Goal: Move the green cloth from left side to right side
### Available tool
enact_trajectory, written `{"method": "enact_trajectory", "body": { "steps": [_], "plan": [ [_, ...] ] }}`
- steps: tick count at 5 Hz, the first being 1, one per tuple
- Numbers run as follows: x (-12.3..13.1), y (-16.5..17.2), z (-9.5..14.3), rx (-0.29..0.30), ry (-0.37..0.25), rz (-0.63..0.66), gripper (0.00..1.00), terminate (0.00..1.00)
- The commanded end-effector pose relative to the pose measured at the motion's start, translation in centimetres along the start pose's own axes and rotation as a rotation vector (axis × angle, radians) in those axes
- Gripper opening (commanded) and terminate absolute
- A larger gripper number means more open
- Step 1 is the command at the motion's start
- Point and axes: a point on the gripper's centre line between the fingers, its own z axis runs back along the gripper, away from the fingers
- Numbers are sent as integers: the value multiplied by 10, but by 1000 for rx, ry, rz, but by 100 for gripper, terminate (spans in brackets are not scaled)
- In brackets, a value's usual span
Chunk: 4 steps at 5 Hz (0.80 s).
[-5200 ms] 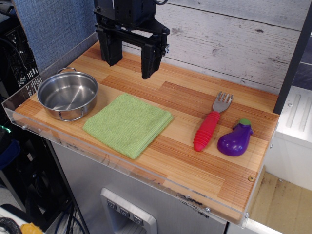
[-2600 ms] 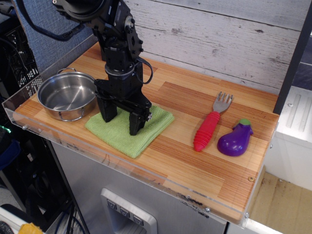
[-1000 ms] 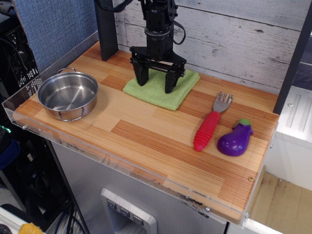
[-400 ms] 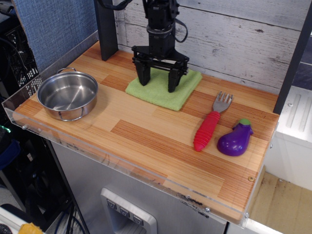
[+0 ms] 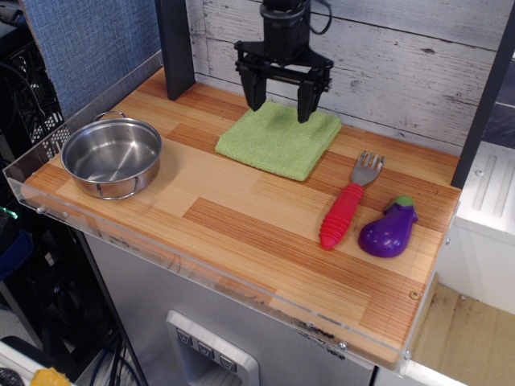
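Now your gripper hangs spread wide and empty just above the green cloth's back edge. That cloth lies flat, right of the steel pot, left of the fork and eggplant.

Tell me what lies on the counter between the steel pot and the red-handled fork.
The green cloth lies between the steel pot and the fork, set toward the back wall. The front of that stretch is bare wood.
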Motion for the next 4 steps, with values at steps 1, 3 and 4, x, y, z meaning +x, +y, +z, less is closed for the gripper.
{"method": "enact_trajectory", "body": {
  "steps": [1, 3, 4],
  "plan": [
    [14, -2, 51, 26, -102, -16, 100, 0],
    [-5, 3, 83, 3, -132, -6, 100, 0],
    [-26, 15, 103, 21, -74, -31, 100, 0]
  ]
}}
